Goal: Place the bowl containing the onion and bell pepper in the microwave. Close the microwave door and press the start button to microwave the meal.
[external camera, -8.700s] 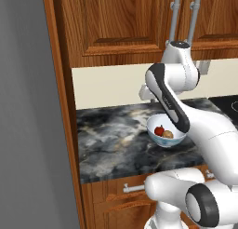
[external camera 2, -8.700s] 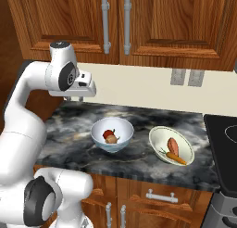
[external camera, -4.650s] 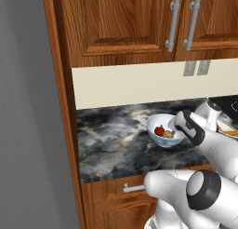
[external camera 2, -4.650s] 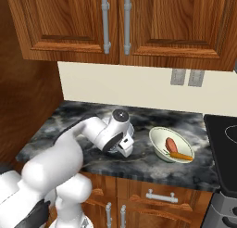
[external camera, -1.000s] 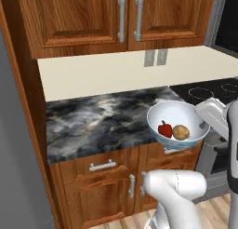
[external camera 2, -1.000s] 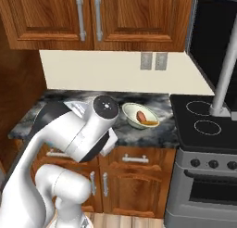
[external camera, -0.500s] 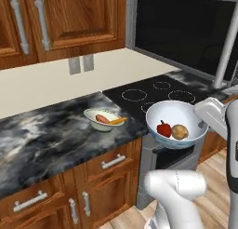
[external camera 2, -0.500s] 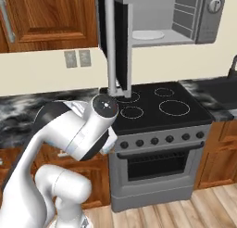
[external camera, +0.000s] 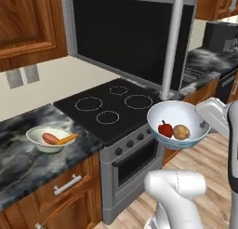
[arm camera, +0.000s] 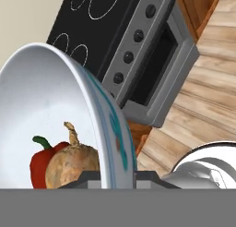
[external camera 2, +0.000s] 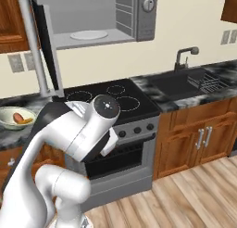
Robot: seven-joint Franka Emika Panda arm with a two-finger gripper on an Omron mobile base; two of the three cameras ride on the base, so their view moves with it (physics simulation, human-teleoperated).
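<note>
Nearest: the bowl (external camera: 178, 125) rides in mid-air in front of the stove (external camera: 109, 109), carried at its rim on the arm's side. In the hand view the fingers (arm camera: 120, 177) pinch the bowl's wall, one tip inside, one outside, at the very bottom of the frame. Bowl roughly level in the left base view.

Inside it: pepper (external camera: 165, 129) and onion (external camera: 181, 131), side by side, touching, settled low against the wall.

Handling, by my guess: stiff glazed bowl, likely slick, modest weight. A one-sided rim pinch lets it tip, and both loose round items would roll. Keep it level; move slowly.

Further back: door (external camera 2: 42, 41) swung open, seen edge-on in the right base view, its bar handle (external camera: 171, 43) hanging above the stove. Beyond it the microwave (external camera 2: 109, 16), cavity pale, a white turntable (external camera 2: 88, 34) on its floor. Bowl well below the cavity, not yet lifted to it.

Off to the side: a second bowl (external camera: 49, 138) with orange-red food on the tabletop (external camera: 21, 158).
</note>
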